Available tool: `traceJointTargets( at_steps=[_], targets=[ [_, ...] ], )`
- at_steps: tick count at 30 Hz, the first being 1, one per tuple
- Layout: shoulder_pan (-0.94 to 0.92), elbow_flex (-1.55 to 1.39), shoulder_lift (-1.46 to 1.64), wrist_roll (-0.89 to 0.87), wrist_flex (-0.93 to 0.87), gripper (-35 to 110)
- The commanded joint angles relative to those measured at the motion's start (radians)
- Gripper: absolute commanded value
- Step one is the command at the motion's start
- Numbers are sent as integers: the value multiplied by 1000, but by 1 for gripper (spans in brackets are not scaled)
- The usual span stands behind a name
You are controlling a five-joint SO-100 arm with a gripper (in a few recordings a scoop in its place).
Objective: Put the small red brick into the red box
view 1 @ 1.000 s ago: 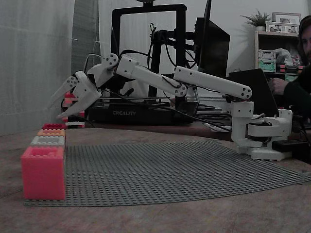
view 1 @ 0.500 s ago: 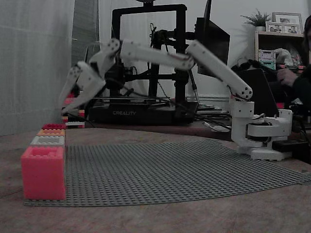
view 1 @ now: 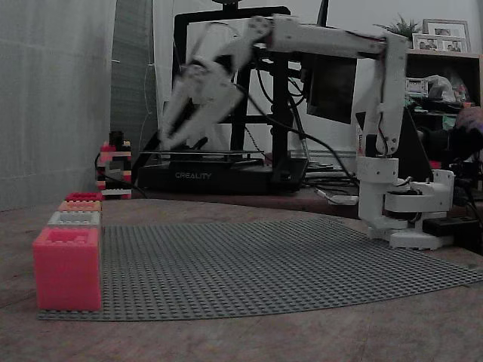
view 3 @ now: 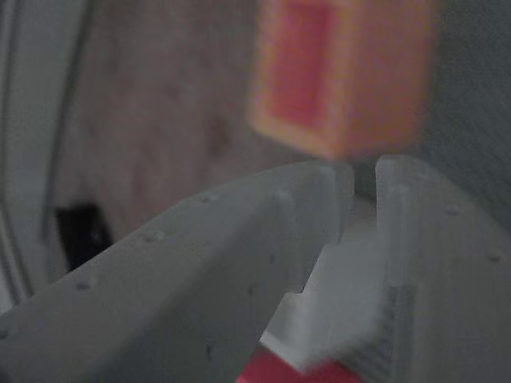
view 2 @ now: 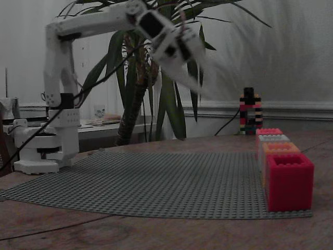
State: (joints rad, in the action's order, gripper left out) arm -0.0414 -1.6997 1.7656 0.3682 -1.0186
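Four boxes stand in a row on the edge of the grey baseplate (view 1: 264, 256). A pinkish-red box (view 1: 66, 268) (view 2: 269, 131) forms one end and a darker red box (view 1: 83, 196) (view 2: 289, 179) the other. A grey box (view 1: 74, 219) and an orange box (view 1: 79, 205) sit between them. The small red brick is out of view. My white gripper (view 1: 172, 139) (view 2: 197, 86) hangs high above the plate, away from the row and blurred by motion. In the wrist view the gripper (view 3: 363, 171) is shut with only a thin slit and holds nothing. Orange, grey and red boxes lie beyond it.
A multicoloured brick tower (view 1: 115, 166) (view 2: 250, 112) stands off the plate behind the row. A black 3D printer (view 1: 226, 173) sits behind the plate and a potted plant (view 2: 171, 104) stands behind the arm. A person's hand (view 1: 468, 124) shows at the right edge.
The arm has lifted from low over the row's far end and swung up and right. The fingers, spread apart a second ago, have come together.
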Motion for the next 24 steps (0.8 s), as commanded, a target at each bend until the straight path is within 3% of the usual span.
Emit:
traceJointTargets(
  at_steps=[1,12,24],
  targets=[
    [52,-253,276,-21,2,0],
    [107,-830,891,-143,-141,0],
    [137,-1042,1338,-244,-342,0]
  ],
)
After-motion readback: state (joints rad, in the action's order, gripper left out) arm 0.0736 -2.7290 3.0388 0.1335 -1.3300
